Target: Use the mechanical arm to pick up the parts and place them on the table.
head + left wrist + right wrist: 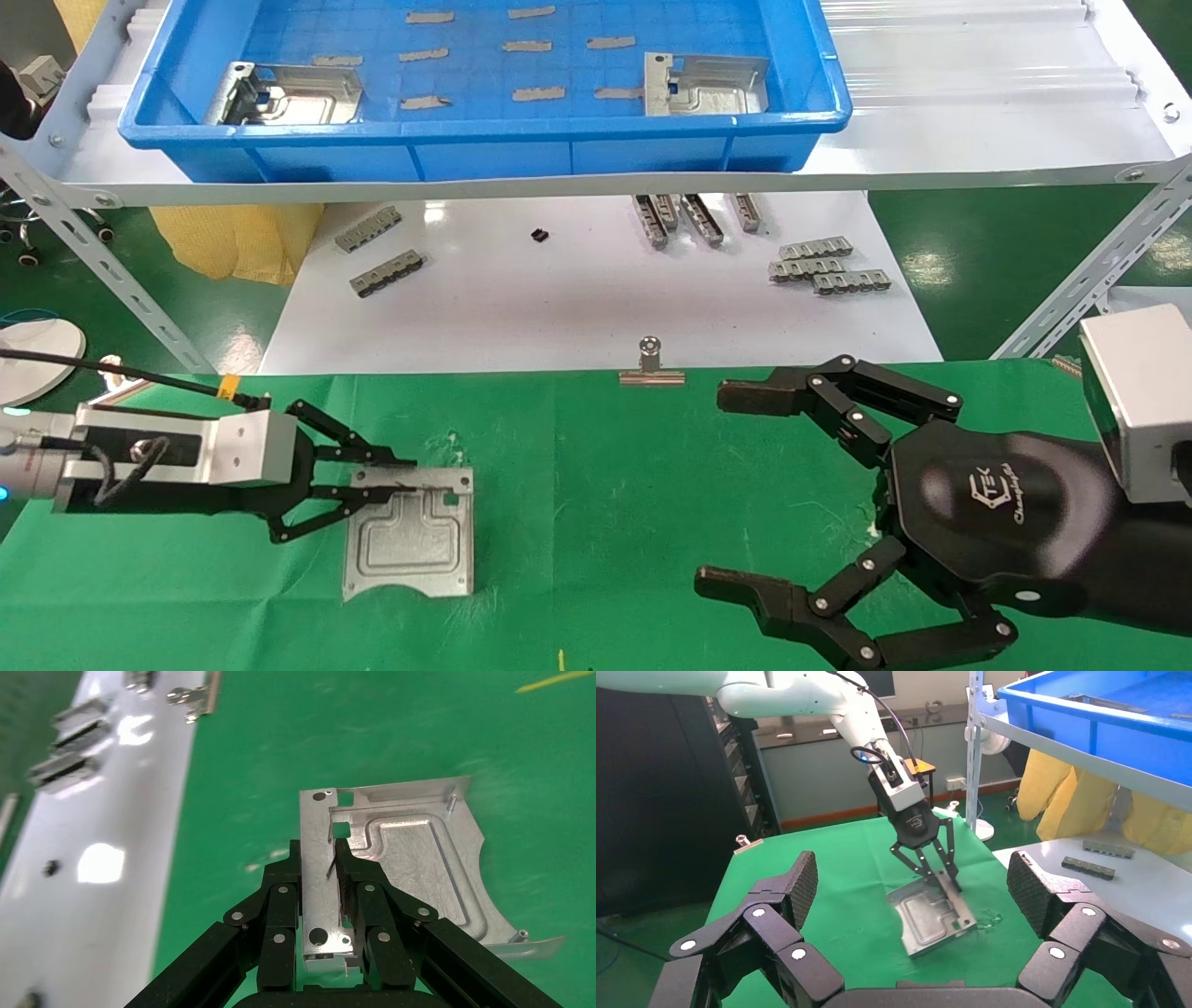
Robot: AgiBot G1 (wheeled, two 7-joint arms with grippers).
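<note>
One silvery part (410, 545) lies on the green table (605, 485) at the left, one edge slightly raised. My left gripper (396, 477) is shut on its bent holed flange; in the left wrist view the fingers (281, 903) press both sides of the flange on the part (415, 860). The right wrist view shows the same part (926, 917) under the left gripper (944, 881). Two more parts (284, 93) (708, 84) lie in the blue tray (484, 130). My right gripper (722, 489) hovers wide open and empty over the table's right side.
Small grey tabs (526, 47) lie in the tray on a raised shelf. Comb-like strips (829, 266) (386, 270) lie on the white tabletop beyond the cloth. A binder clip (650, 365) holds the cloth's far edge. Shelf struts (1090, 270) slant at both sides.
</note>
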